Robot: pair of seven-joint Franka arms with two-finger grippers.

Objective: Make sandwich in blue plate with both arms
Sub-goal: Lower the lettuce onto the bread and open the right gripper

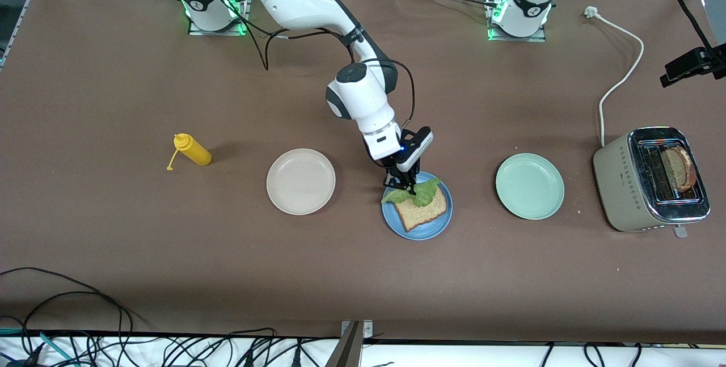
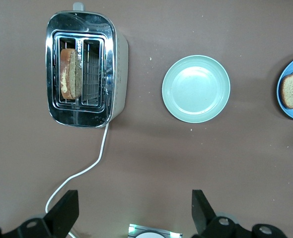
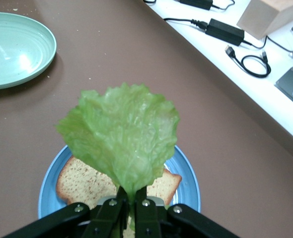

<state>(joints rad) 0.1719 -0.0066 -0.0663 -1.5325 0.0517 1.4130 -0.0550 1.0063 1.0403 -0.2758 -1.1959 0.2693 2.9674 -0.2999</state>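
The blue plate (image 1: 418, 228) lies mid-table with one brown bread slice (image 1: 422, 212) on it. My right gripper (image 1: 404, 186) is shut on the stem of a ruffled green lettuce leaf (image 1: 421, 192), holding it just over the bread and the plate's rim nearest the robots. In the right wrist view the lettuce leaf (image 3: 121, 136) fans out from the gripper (image 3: 132, 198) above the bread slice (image 3: 84, 182) and blue plate (image 3: 188, 183). A second bread slice (image 1: 678, 167) stands in the toaster (image 1: 635, 185). My left gripper (image 2: 131, 210) is open, high above the table near its base, and it waits.
A mint-green plate (image 1: 530, 186) lies between the blue plate and the toaster. A beige-white plate (image 1: 300, 181) and a yellow squeeze bottle (image 1: 193, 149) lie toward the right arm's end. The toaster's white cord (image 1: 621, 72) trails toward the robots' side.
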